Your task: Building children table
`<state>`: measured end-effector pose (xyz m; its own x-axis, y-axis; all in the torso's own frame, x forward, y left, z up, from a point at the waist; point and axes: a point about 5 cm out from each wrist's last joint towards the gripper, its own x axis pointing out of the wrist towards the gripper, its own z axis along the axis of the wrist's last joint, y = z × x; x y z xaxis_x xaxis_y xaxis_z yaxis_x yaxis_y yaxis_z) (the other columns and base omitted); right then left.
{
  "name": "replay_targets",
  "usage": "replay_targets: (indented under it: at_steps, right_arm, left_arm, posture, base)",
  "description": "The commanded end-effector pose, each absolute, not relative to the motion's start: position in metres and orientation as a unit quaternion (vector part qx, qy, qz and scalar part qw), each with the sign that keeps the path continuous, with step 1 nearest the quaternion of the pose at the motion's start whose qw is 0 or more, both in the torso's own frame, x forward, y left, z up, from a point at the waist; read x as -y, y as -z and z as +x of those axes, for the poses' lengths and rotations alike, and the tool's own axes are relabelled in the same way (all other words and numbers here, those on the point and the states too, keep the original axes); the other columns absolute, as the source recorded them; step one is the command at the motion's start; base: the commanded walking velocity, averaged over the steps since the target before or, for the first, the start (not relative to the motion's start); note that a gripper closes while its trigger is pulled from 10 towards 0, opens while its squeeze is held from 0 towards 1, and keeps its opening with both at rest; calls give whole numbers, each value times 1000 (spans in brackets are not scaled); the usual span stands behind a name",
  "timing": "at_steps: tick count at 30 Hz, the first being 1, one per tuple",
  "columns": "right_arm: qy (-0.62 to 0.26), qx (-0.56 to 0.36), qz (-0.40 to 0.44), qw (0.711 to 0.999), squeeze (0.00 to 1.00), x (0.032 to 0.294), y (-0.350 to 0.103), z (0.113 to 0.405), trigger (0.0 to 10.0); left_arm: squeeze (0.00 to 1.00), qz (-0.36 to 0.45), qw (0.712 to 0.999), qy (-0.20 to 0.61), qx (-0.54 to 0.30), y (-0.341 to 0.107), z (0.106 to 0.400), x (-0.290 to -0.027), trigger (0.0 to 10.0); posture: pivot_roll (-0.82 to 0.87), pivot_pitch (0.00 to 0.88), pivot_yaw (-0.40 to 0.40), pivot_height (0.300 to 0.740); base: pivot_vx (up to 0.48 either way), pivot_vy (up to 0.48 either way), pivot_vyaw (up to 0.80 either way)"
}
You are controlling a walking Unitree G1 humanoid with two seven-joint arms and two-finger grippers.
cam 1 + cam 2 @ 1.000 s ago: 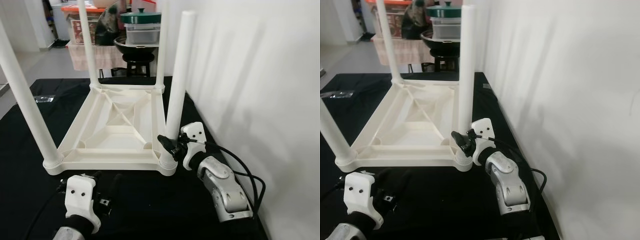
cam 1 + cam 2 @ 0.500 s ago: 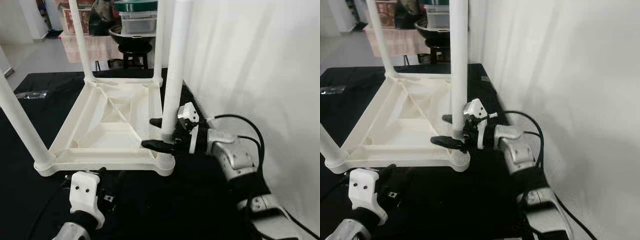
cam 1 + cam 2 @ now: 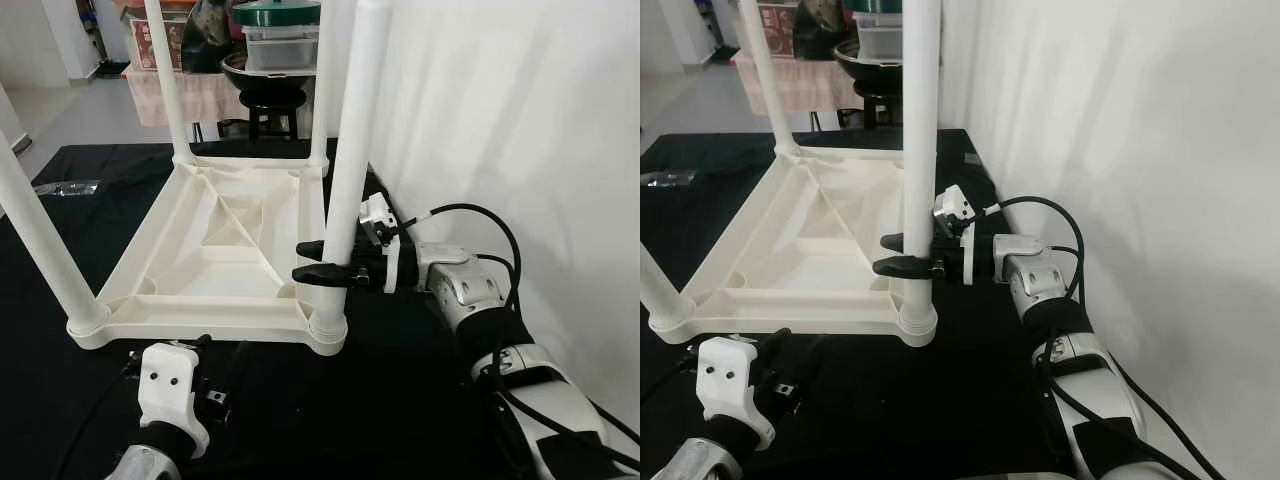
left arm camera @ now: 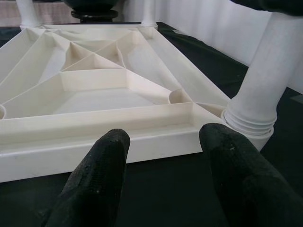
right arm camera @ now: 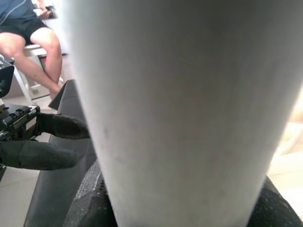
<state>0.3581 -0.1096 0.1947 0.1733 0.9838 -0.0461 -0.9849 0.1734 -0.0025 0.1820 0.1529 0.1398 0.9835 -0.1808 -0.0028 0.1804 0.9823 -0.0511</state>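
White wall [image 3: 520, 120] runs along the right side of the scene, close beside a black cloth [image 3: 100, 190] spread flat over a table top, and only a narrow strip of that cloth lies between the wall and the work. On the cloth stands the children table [image 3: 215, 250], cream plastic, turned upside down so its ribbed underside faces up and its round legs rise upright from the corners. It takes up most of the middle, with open black cloth to its left and along its near edge. Beyond the far edge of the cloth a black stool beside a draped stand [image 3: 190, 95] carries a dark wok [image 3: 262, 78], a clear box and a green lid [image 3: 275, 12], blocking the far side; pale floor [image 3: 70, 115] opens at far left. A small clear packet [image 3: 65, 187] lies on the cloth at far left, well apart from the table. The right arm reaches in from the wall side, its cable looping over the cloth, and the right claw [image 3: 325, 262] is clenched around the near right leg [image 3: 350, 150] partway up, well above its socket, one black finger on each side of the tube. In the right wrist view that leg fills the frame, with a seated person's legs [image 5: 35, 42] far behind. The left claw [image 4: 165, 161] hovers released over the cloth just near of the table's near edge, its fingers [image 4: 99, 175] spread and touching nothing, pointing at the rim by the near right corner.
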Motion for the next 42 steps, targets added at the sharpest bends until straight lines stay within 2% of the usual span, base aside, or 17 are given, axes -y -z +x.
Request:
replay_targets:
  at_steps: [1,6,7,8,9,12,21,22,24,25,26,27,33,34,35,36,42]
  right_arm:
    - [-629,-16,-11,778,0,117,-187,356,0]
    - [-506,-45,-7,861,0,123,-161,353,0]
    - [-506,-45,-7,861,0,123,-161,353,0]
    - [-375,-69,-13,924,0,120,-145,355,0]
    - [-313,-113,-2,943,0,107,-119,337,0]
    - [-324,-134,-9,936,0,74,-99,301,0]
    - [-330,-133,-29,934,0,76,-108,315,0]
    - [-323,-130,-24,937,0,78,-114,319,7098]
    - [-317,-128,-21,940,0,79,-118,321,7098]
    - [-338,-122,-4,933,0,77,-128,323,10000]
    - [-338,-122,-4,933,0,77,-128,323,10000]
    - [-399,-96,13,912,1000,76,-144,327,10000]
    - [-503,-29,15,864,1000,80,-174,339,10000]
    - [-530,-18,10,848,843,81,-180,342,10000]
    - [-550,-14,-3,835,843,82,-183,343,10000]
    - [-577,-13,-13,816,0,82,-186,344,10000]
    - [-635,-31,-25,771,0,84,-188,348,10000]
  left_arm:
    - [0,-28,995,90,-11,-138,181,-151,10000]
    - [0,-29,995,93,-14,-137,179,-150,10000]
    - [0,-29,995,93,-14,-137,179,-150,10000]
    - [0,-29,995,93,-15,-136,178,-151,10000]
    - [0,-29,995,92,-16,-136,178,-152,10000]
    - [0,-29,995,93,-20,-135,177,-153,10000]
    - [0,-28,995,90,-20,-134,177,-153,10000]
    - [0,-29,995,89,-19,-135,178,-154,10000]
    - [0,-29,995,89,-19,-136,178,-154,10000]
    - [0,-29,995,90,-18,-136,178,-153,10000]
    - [0,-29,995,90,-18,-136,178,-153,10000]
    - [0,-29,995,93,-17,-136,180,-153,10000]
    - [0,-29,995,95,-15,-137,181,-152,10000]
    - [0,-28,995,95,-14,-137,181,-152,10000]
    - [0,-28,995,94,-13,-137,181,-152,10000]
    - [0,-27,995,93,-13,-138,181,-153,10000]
    - [0,-26,995,92,-12,-138,182,-153,10000]
  posture:
    - [49,0,-64,740]
    - [40,0,-69,740]
    - [40,0,-69,740]
    - [35,0,-75,740]
    - [27,0,-61,740]
    - [20,0,-46,740]
    - [27,0,-63,740]
    - [35,0,-58,740]
    - [35,0,-58,740]
    - [30,0,-57,740]
    - [30,0,-57,740]
    - [28,0,-53,740]
    - [38,0,-57,740]
    - [38,0,-57,740]
    - [38,0,-57,740]
    - [46,0,-60,740]
    - [58,0,-61,740]
  base:
    - [0,0,0]
    - [0,0,0]
    - [0,0,0]
    - [0,0,0]
    - [0,0,0]
    - [0,0,0]
    - [0,0,0]
    - [0,0,0]
    - [0,0,0]
    - [0,0,0]
    - [0,0,0]
    - [0,0,0]
    - [0,0,0]
    - [0,0,0]
    - [0,0,0]
    - [0,0,0]
    - [0,0,0]
